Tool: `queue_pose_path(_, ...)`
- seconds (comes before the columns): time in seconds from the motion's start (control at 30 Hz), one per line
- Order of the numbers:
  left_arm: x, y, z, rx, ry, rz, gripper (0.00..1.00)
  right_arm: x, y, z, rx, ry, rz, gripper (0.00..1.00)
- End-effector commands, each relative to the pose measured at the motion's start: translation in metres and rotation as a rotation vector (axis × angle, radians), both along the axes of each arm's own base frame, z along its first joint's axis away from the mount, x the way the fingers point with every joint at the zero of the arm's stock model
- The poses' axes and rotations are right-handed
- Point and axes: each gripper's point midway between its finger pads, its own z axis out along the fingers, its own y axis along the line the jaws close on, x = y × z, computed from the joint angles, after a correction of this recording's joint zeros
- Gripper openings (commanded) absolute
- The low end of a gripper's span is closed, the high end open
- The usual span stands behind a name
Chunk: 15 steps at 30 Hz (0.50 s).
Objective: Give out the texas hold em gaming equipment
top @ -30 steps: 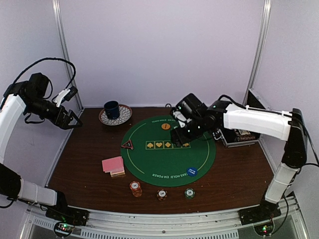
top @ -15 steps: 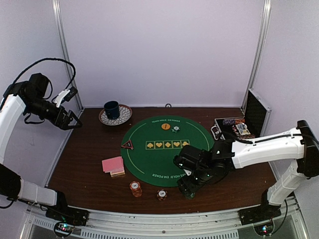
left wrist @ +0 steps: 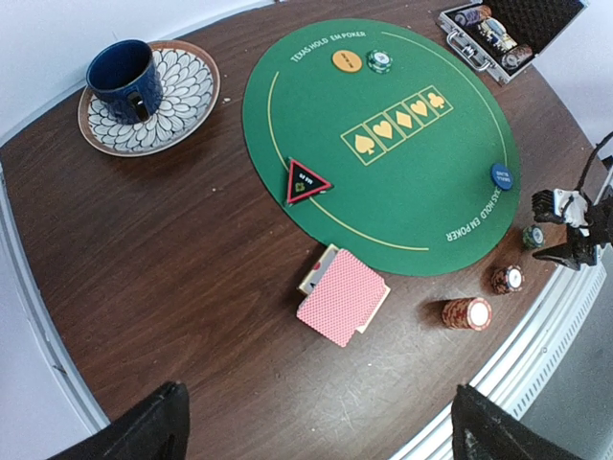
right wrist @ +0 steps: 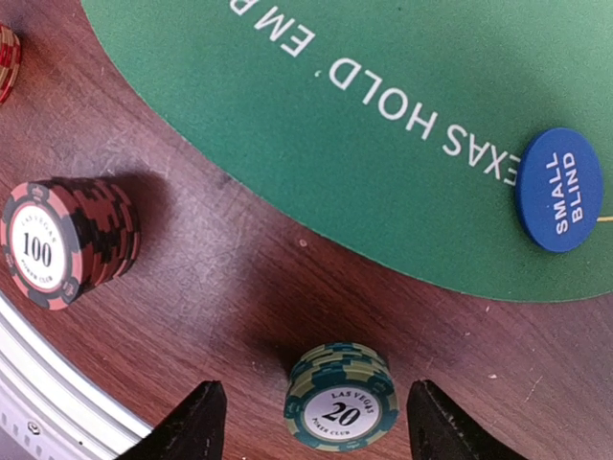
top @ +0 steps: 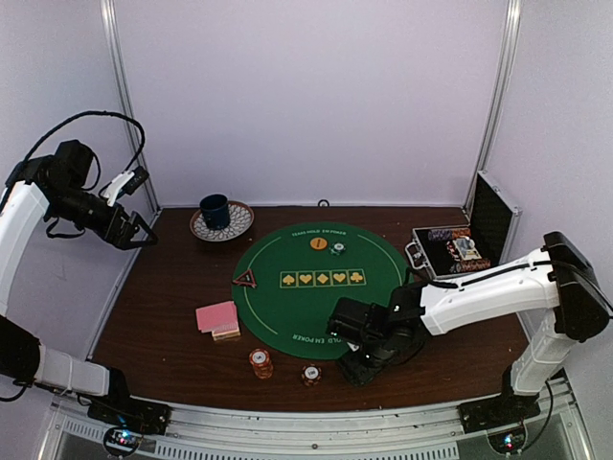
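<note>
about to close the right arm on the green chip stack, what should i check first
1. Green chip stack between the right gripper jaws: ok, one jaw on each side.
2. Jaws wider than the stack: ok, gaps show on both sides.
3. Jaws low enough to grip the whole stack: cannot tell.
4. Red chip stack clear of the jaws: ok, well apart.
5. Small blind button out of the way: ok, on the green mat.
6. Left gripper clear: ok, open, away from the chips.
</note>
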Motion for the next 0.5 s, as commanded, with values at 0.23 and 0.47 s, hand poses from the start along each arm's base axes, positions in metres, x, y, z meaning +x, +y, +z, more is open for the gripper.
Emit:
queue_pose_path(0.23, 0.001, 0.001, 0.013, -0.005, -0.038, 0.006, 0.98, 0.002, -0.011, -0.01, -0.043, -0.029, -0.001, 0.64)
queue_pose_path(0.47, 0.001, 0.001, 0.014, -0.005, -0.041, 0.007, 0.98, 0.001, -0.011, -0.013, -0.038, -0.021, -0.003, 0.56)
